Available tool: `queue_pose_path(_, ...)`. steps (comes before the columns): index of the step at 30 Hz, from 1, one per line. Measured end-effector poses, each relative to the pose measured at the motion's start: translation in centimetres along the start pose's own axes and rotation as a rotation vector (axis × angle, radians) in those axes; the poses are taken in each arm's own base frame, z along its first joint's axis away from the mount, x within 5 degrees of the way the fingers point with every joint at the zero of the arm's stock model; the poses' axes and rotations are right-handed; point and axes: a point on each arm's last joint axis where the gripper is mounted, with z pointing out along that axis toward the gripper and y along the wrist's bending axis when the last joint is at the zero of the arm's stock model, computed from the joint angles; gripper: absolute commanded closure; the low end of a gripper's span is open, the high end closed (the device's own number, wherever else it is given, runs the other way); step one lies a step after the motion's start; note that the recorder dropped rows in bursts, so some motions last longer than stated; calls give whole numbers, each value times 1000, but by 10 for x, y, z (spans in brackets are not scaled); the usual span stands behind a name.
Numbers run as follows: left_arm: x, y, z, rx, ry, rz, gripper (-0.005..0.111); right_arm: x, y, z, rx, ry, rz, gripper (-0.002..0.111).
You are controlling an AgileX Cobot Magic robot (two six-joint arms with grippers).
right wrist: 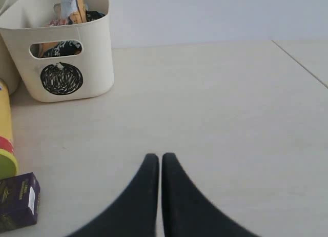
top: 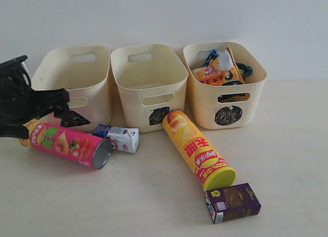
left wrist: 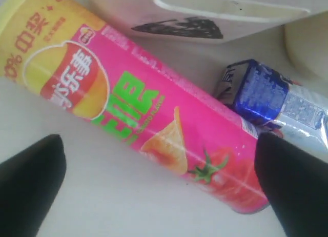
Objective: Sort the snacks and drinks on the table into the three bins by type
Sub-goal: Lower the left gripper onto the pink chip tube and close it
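**Pink chip tube (top: 66, 143) set for a grip round the middle**

Lies on its side on the table (top: 292, 160), just in front of the triangle bin (top: 97, 88), silver end just beside the blue-white carton (top: 119, 137). Straddled by the left gripper (left wrist: 156, 160), jaws spread wide, one to each side, neither touching. Right gripper (right wrist: 156, 162) pressed together over bare table, holding nothing.

Probably light, stiff and round, so prone to roll, and glossy enough to slip. Best pinched across the body near mid-length, square to the long axis, firmly but without denting the card wall. Worth keeping clear of the carton at the silver end.

Reads 乐事 in the red-and-yellow Lay's badge, with large green characters, a crisp and a tomato printed further along. More red characters on the yellow band, too blurred to vouch for.

Same badge on the yellow-red tube (top: 199, 150), lying in front of the square bin (top: 133, 101) and the circle bin (top: 205, 109), with red characters along its side. Purple carton (top: 233, 202) near its capped end, print too small to read. Orange-white bag (top: 220, 70) and blue bag (top: 245, 70) already in the circle bin.
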Motion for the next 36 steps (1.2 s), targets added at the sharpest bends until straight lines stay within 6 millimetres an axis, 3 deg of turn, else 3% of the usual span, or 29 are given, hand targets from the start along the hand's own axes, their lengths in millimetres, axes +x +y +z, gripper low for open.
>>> queue_pose_path(6, 3, -18, 17, -43, -74, -3, 14, 0, 0, 0, 0, 0, 0, 108)
queue_pose_path(17, 8, -37, 20, -180, -207, -124, 16, 0, 0, 0, 0, 0, 0, 108)
queue_pose_path(26, 24, -34, 25, -268, -304, -304, 16, 0, 0, 0, 0, 0, 0, 108)
queue_pose_path(36, 28, -29, 38, -300, -320, -319, 16, 0, 0, 0, 0, 0, 0, 108)
